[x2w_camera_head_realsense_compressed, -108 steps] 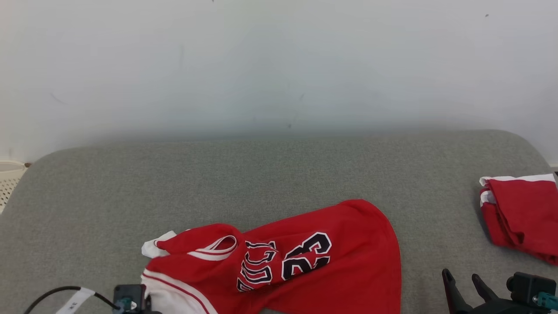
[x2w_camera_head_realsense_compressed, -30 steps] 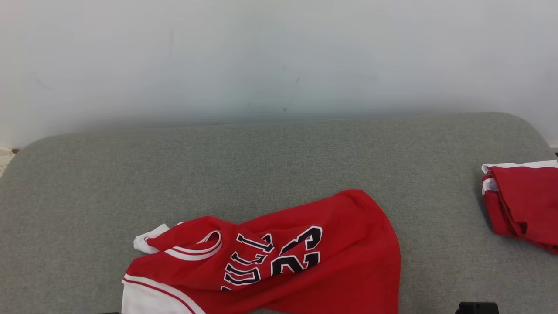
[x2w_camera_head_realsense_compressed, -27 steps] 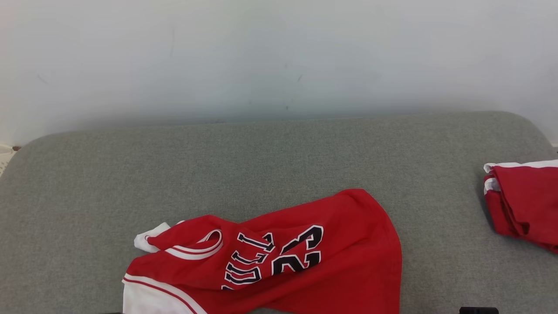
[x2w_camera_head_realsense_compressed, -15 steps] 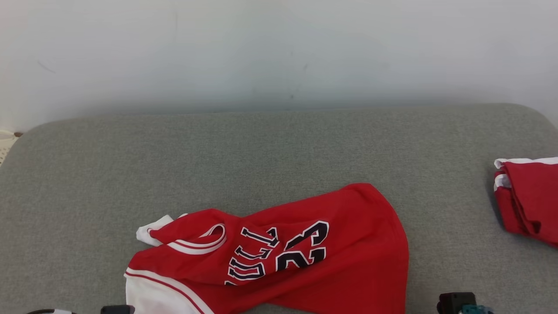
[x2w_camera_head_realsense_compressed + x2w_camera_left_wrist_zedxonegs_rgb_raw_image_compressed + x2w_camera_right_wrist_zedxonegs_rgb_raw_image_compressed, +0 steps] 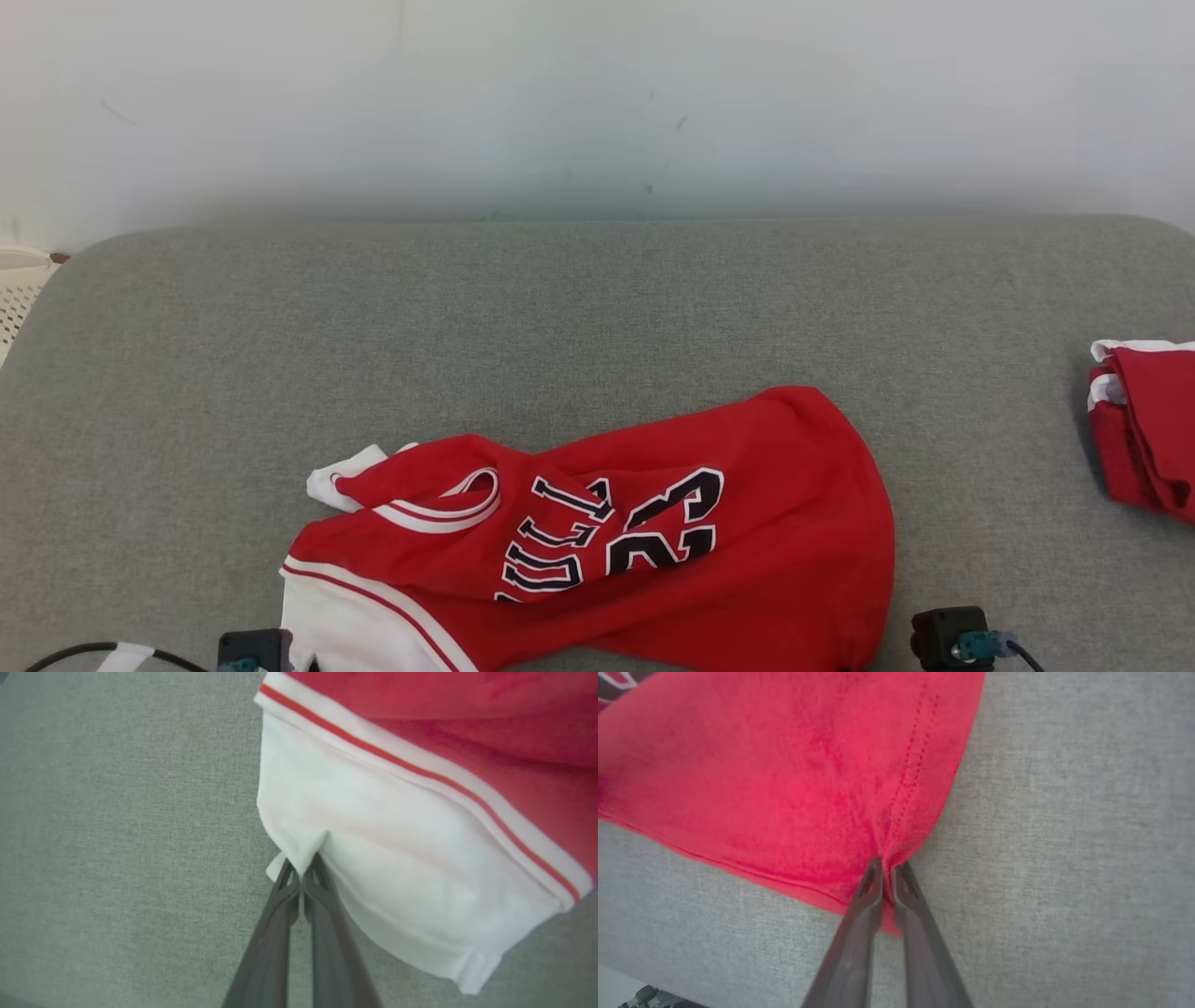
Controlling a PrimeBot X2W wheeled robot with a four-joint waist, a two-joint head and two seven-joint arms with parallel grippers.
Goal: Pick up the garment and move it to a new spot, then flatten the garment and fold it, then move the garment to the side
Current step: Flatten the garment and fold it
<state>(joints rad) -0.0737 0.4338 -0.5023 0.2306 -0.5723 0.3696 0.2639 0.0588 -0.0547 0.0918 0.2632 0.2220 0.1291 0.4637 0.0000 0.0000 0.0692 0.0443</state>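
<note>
The garment (image 5: 653, 551) is a red jersey with white trim and a black number, lying crumpled near the front edge of the grey cushion (image 5: 560, 308). In the left wrist view my left gripper (image 5: 302, 875) is shut on the white sleeve edge of the garment (image 5: 373, 849). In the right wrist view my right gripper (image 5: 886, 870) is shut on a pinched fold at the red hem corner of the garment (image 5: 784, 779). In the head view only the two wrist housings show, the left (image 5: 254, 650) and the right (image 5: 952, 638), at the bottom edge.
A second red and white garment (image 5: 1144, 425) lies folded at the cushion's right edge. A pale wall (image 5: 597, 93) rises behind the cushion. A white perforated object (image 5: 17, 289) sits off the cushion's left end. Bare grey fabric spreads behind the jersey.
The head camera has shifted, so the whole picture moved. My right gripper has closed on the jersey's hem corner; both wrist housings show at the bottom of the head view.
</note>
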